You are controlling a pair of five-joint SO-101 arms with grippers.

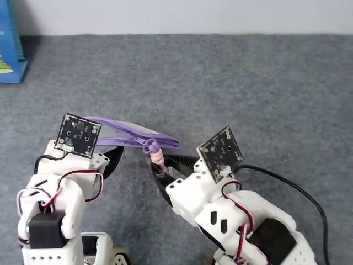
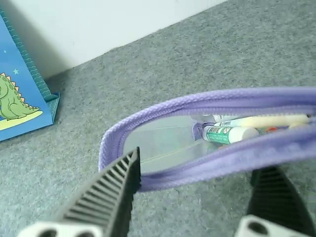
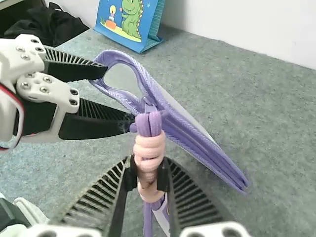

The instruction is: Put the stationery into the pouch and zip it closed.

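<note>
We see the purple pouch [image 1: 138,132] between the two arms over the grey worktop [image 1: 259,83]. In the high view the camera boards cover much of both claws, so we rely on the wrist views for the grips.

The left wrist view looks into the pouch's unzipped end. There the stationery [image 2: 229,133] lies inside: a green-labelled stick, with pens beside it.

The right wrist view faces the other way. It shows the left claw [image 3: 118,96] at that open end but not gripping it, its two fingers well apart. It also shows the right claw [image 3: 147,170] clamped tight on the pink-and-purple zip cord [image 3: 148,148], just beside the slider. From the slider to the far end, the zip is shut.

A blue dinosaur gift bag [image 3: 131,19] stands by the wall, well apart from the pouch.
</note>
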